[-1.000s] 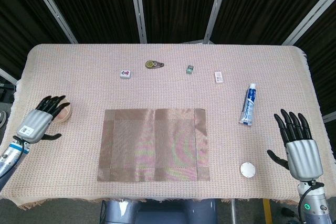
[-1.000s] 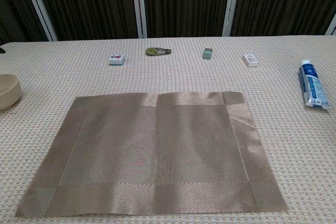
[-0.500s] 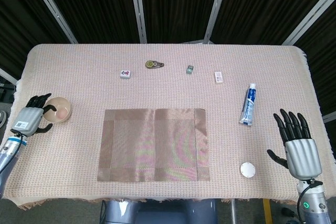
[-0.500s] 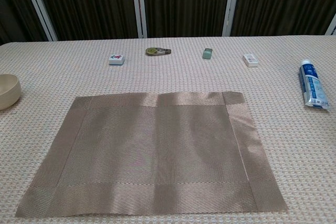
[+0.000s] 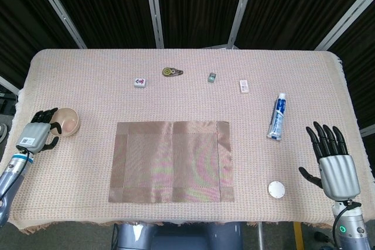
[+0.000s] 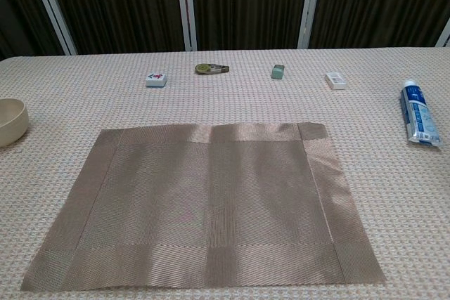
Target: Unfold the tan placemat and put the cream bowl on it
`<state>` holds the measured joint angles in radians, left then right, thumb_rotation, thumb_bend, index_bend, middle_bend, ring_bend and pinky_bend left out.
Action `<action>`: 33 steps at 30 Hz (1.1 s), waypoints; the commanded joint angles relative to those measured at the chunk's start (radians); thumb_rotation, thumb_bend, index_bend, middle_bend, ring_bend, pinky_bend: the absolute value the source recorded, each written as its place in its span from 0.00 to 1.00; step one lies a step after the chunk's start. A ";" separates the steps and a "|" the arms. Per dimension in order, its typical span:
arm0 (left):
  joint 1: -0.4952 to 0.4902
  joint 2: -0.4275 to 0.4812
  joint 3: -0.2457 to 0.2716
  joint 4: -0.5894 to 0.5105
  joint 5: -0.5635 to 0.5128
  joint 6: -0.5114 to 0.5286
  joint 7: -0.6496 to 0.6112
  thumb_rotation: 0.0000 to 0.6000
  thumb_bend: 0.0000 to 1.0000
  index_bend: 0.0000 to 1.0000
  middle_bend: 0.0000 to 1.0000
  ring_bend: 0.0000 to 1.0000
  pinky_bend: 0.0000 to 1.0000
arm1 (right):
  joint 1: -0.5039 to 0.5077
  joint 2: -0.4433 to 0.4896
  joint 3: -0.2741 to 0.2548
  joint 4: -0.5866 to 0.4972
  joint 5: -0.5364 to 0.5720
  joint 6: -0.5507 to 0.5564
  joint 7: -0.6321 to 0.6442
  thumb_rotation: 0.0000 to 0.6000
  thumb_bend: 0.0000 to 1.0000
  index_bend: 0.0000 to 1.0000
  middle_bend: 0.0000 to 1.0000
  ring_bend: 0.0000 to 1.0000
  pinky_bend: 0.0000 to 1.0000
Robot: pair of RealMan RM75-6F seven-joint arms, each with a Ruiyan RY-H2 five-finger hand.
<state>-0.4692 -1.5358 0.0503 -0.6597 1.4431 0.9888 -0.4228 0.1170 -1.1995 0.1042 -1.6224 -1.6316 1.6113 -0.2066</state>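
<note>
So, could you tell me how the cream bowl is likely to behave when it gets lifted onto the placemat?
The cream bowl looks small and rigid, so probably light. Its smooth rounded wall may slip in the left robot hand, and a one-sided rim grip could tilt it.

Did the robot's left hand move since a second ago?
Yes. In the head view the left hand has lowered from over the cream bowl to the bowl's left side.

Tan woven placemat (image 6: pixel 204 205) flat, unfolded, mid-table. Cream round bowl (image 6: pixel 10 121) at left edge, off mat. Blue-white toothpaste tube (image 6: pixel 420 121) far right.
</note>
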 commanded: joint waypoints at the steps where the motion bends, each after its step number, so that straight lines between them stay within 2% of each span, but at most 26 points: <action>1: 0.000 -0.002 -0.001 0.003 0.003 -0.002 -0.001 1.00 0.48 0.58 0.00 0.00 0.00 | 0.000 0.000 0.000 0.000 -0.001 0.000 0.000 1.00 0.00 0.00 0.00 0.00 0.00; 9: 0.002 0.010 -0.008 -0.012 0.015 0.019 -0.008 1.00 0.48 0.63 0.00 0.00 0.00 | 0.001 -0.001 0.000 -0.001 -0.002 -0.001 -0.002 1.00 0.00 0.00 0.00 0.00 0.00; 17: -0.004 0.078 -0.016 -0.145 0.079 0.159 -0.008 1.00 0.49 0.64 0.00 0.00 0.00 | 0.001 0.003 0.001 -0.004 -0.001 -0.001 0.005 1.00 0.00 0.00 0.00 0.00 0.00; 22: -0.022 0.141 -0.014 -0.309 0.146 0.250 0.040 1.00 0.49 0.65 0.00 0.00 0.00 | -0.001 0.007 0.002 -0.009 -0.003 0.004 0.010 1.00 0.00 0.00 0.00 0.00 0.00; 25: -0.050 0.180 -0.010 -0.461 0.199 0.275 0.099 1.00 0.49 0.65 0.00 0.00 0.00 | -0.002 0.010 0.003 -0.011 -0.001 0.006 0.016 1.00 0.00 0.00 0.00 0.00 0.00; 28: -0.090 0.207 -0.010 -0.624 0.230 0.235 0.201 1.00 0.49 0.65 0.00 0.00 0.00 | -0.003 0.014 0.004 -0.012 0.001 0.006 0.022 1.00 0.00 0.00 0.00 0.00 0.00; 33: -0.152 0.192 -0.015 -0.783 0.235 0.123 0.336 1.00 0.49 0.65 0.00 0.00 0.00 | -0.004 0.017 0.008 -0.010 0.004 0.009 0.028 1.00 0.00 0.00 0.00 0.00 0.00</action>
<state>-0.5684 -1.3505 0.0376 -1.3454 1.6543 1.1822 -0.1802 0.1135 -1.1825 0.1116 -1.6331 -1.6278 1.6198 -0.1793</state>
